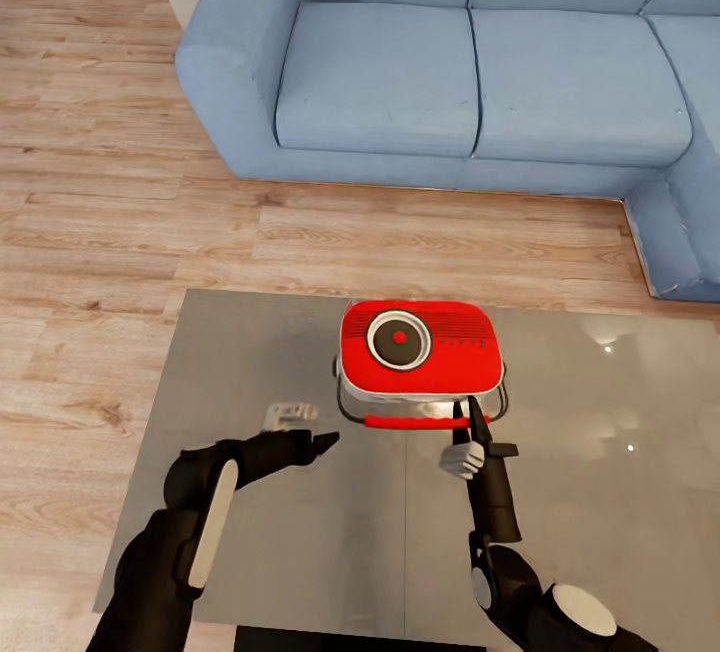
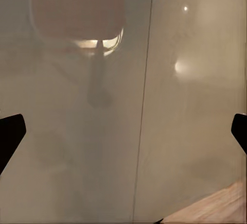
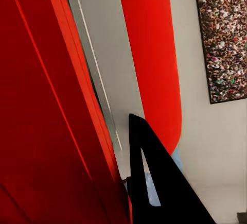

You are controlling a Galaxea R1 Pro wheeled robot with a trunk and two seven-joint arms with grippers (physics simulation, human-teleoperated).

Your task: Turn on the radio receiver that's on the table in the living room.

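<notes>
- The radio receiver (image 1: 420,350) is held up above the grey bench (image 1: 600,492) by the right end effector, in the middle of the frame, with its round dial (image 1: 399,338) facing up.
- A blue sofa (image 1: 470,62) fills the top of the frame, and pale wood floor (image 1: 90,232) runs down the left side.
- The right end effector (image 1: 474,426) is in the lower middle of the frame. Its dark tips are right at the near edge of the radio, by the red handle grip (image 1: 412,422).
- The right end effector has hold of the radio.
- In the right wrist view the red body (image 3: 46,105) sits very close, with one black finger (image 3: 154,183) next to it.
- The left end effector (image 1: 322,444) hangs over the bench at the lower left, apart from the radio. Its fingers (image 2: 10,134) are spread wide and hold nothing.
- The step now looks like holding the lifted radio and bringing it into place.
- Next, I think the right arm keeps holding the radio and moves it a little nearer.
- The radio is off the shiny top.
</notes>
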